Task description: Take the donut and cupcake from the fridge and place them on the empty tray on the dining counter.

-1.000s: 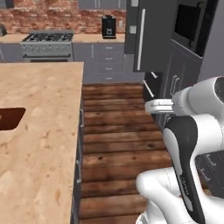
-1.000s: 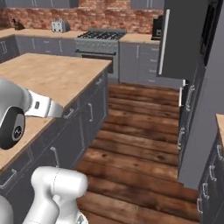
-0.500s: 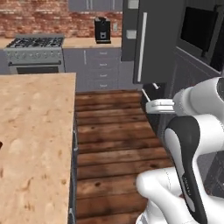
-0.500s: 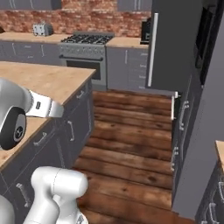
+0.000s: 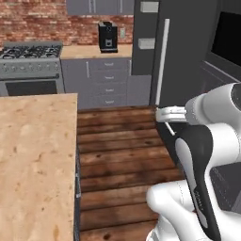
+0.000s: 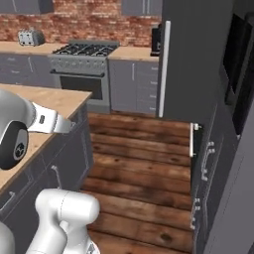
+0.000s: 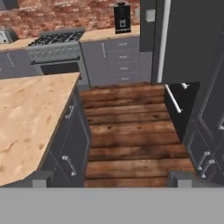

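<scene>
Two finger tips of the gripper are seen spread wide, nothing held, before the open fridge

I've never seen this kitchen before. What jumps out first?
The tall dark fridge with its long white handle stands on the right, door open. The pale wood-tone counter sits on the left, with plank floor between. A red brick wall runs behind the stove.

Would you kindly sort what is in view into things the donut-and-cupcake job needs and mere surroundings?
Job:
- fridge, door open
- dining counter
- claw, open, holding nothing

Surroundings:
- stove
- coffee machine
- toaster
- wall oven
</scene>
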